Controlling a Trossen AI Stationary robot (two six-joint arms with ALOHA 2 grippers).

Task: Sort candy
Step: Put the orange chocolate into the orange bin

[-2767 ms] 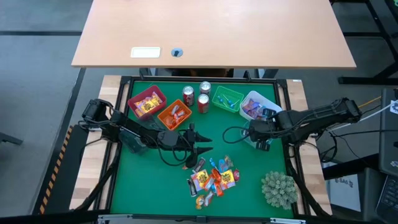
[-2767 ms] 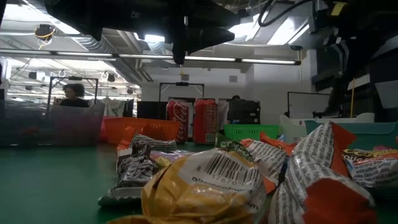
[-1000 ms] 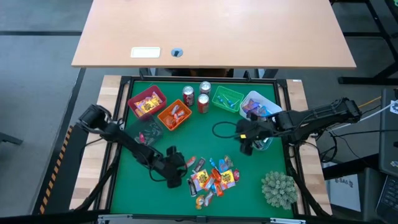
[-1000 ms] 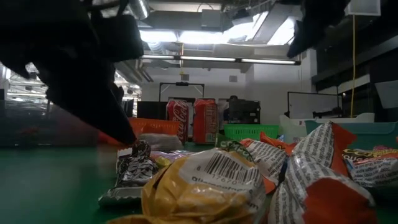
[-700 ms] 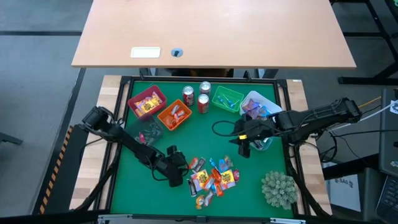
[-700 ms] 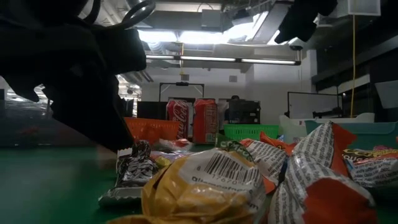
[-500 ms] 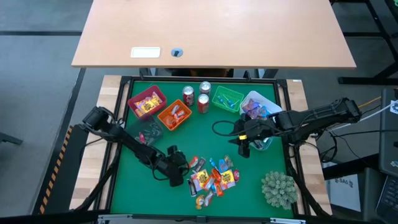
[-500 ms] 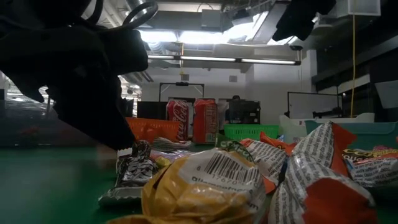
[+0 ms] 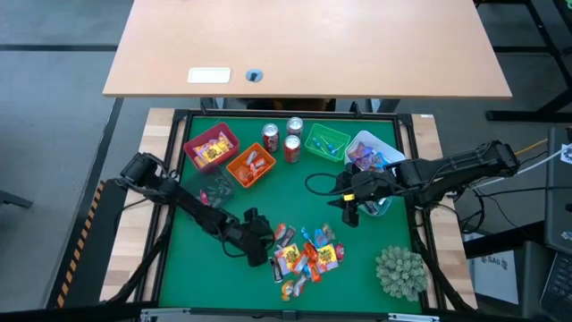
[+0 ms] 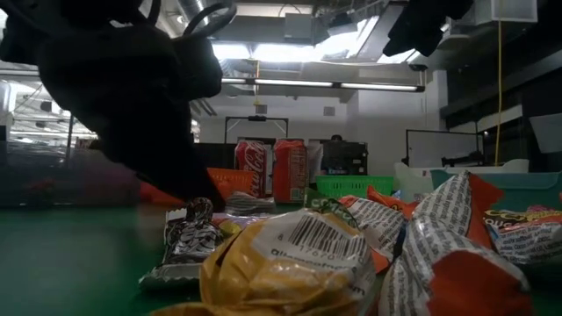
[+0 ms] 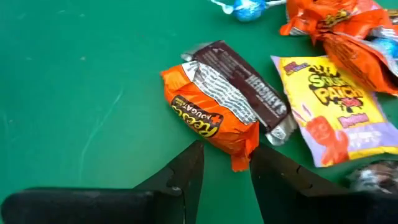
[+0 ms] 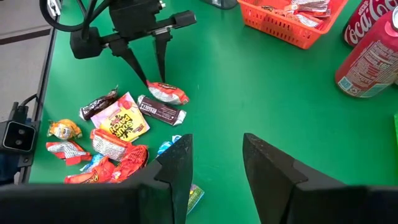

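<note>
Low view: the left arm shows only as a dark blurred mass, its fingertips hidden; the near wrappers are cut off by the frame edge. High view: single sweets in the candy pile are small but can be told apart.

Left gripper: down at the pile's left edge on the green mat. Fingers parted, one on each side of the twisted end of the orange Reese's packet; whether they pinch it cannot be told. The packet lies flat on the mat, partly overlapping a brown Hershey's bar; a yellow Sour Patch packet lies just beside the bar.

Right gripper: above the mat near the white bin, well apart from the pile. Fingers apart, nothing between them.

Bins along the far edge: red bin, orange bin, green bin, each holding sweets.
</note>
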